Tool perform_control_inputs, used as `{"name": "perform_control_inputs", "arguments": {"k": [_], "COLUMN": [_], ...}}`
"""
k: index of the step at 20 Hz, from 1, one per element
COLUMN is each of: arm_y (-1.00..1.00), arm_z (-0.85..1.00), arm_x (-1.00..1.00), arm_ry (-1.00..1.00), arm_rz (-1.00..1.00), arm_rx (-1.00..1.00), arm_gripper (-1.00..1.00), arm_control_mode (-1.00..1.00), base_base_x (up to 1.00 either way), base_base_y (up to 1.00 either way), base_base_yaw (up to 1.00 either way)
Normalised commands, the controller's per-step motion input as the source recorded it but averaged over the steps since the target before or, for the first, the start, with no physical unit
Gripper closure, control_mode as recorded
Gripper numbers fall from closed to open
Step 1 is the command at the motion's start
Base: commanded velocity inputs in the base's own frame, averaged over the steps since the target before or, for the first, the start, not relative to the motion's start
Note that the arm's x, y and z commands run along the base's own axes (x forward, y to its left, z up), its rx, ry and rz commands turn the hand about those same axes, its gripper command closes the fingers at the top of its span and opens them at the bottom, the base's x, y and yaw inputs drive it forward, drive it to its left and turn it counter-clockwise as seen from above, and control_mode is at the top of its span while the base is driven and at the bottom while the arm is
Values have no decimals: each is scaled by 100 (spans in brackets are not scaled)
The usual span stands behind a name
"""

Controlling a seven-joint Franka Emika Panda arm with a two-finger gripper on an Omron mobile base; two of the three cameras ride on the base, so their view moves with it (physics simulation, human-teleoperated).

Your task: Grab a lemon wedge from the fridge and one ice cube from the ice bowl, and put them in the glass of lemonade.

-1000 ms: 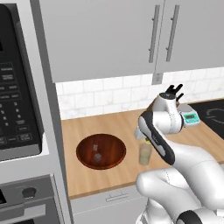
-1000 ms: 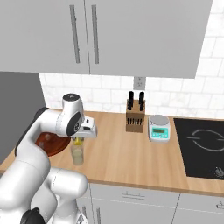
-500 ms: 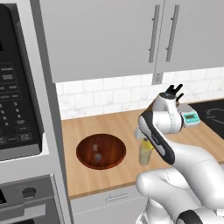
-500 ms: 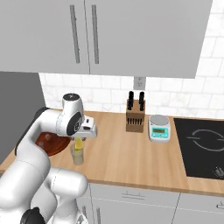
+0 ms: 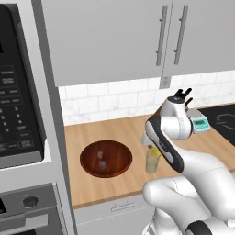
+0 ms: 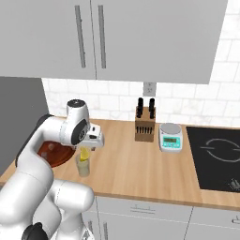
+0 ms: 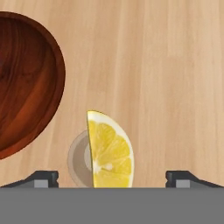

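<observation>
My hand [image 7: 112, 178] wide apart above the glass [image 6: 83, 165], wedge [image 7: 109, 151] loose between my fingertips [image 7: 43, 178] over the glass mouth, bowl [image 5: 106, 158] just beside on worktop [image 6: 140, 164]

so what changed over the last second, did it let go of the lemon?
The gripper has opened: its fingertips now stand wide apart, clear of the lemon wedge, which sits just above the glass of lemonade. Whether it has dropped yet is unclear. Arm, glass and ice bowl stayed put.
</observation>
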Motion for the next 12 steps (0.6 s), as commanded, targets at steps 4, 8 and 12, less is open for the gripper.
{"name": "perform_control_inputs", "arguments": {"k": [4, 8, 12], "arm_y": [14, 37, 23], "arm_z": [64, 23, 0], "arm_x": [-1, -3, -23], "arm_ry": [0, 1, 0], "arm_rz": [0, 0, 0], "arm_rx": [0, 0, 0], "arm_gripper": [-100, -100, -100], "arm_control_mode": [-100, -100, -100], "base_base_x": [0, 0, 0], "base_base_y": [0, 0, 0], "base_base_yaw": [0, 0, 0]}}
